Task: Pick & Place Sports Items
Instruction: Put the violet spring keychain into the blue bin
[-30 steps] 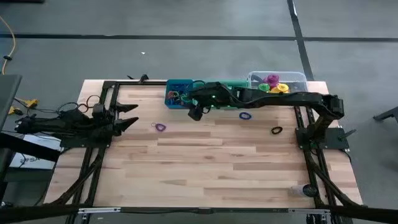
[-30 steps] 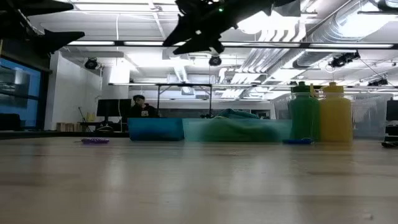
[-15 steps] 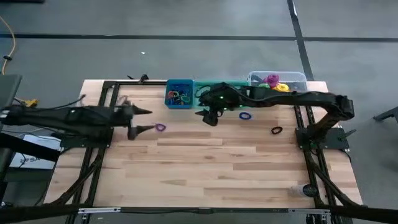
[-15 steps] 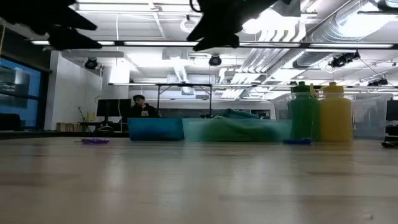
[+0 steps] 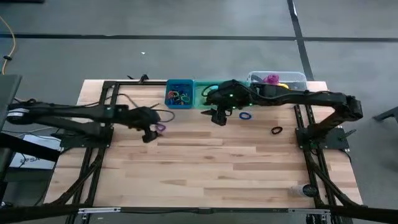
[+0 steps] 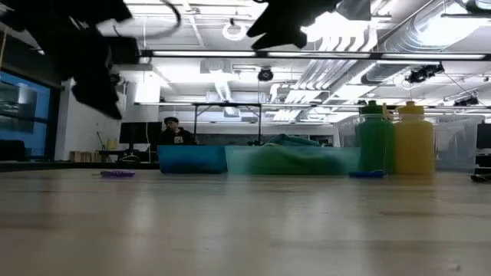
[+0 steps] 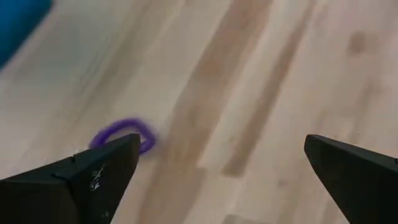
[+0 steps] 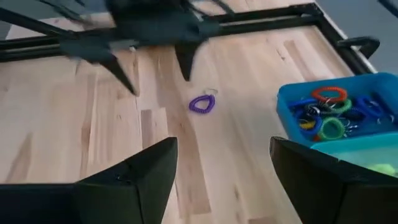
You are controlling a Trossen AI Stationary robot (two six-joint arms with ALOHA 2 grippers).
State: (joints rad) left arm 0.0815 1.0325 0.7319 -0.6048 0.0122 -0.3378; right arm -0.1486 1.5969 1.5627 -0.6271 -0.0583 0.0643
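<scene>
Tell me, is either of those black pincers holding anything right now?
No. The left pincer hangs open above the purple ring, not touching it. The right pincer is open and empty.

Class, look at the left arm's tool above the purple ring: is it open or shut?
Open. In the left wrist view its two fingers stand far apart, nothing between them, with the purple ring lying on the table just ahead.

My arms are dark, near black, built of slim jointed links on black frame struts. The left gripper [image 5: 151, 132] ends in two flat, tapering black fingers [image 7: 93, 180], one bearing small pale markings. A thin dark cable loops beside the left wrist. The right gripper [image 5: 217, 117] has matching wedge-shaped fingers [image 8: 143, 177], and a small green light glows on that arm.
</scene>
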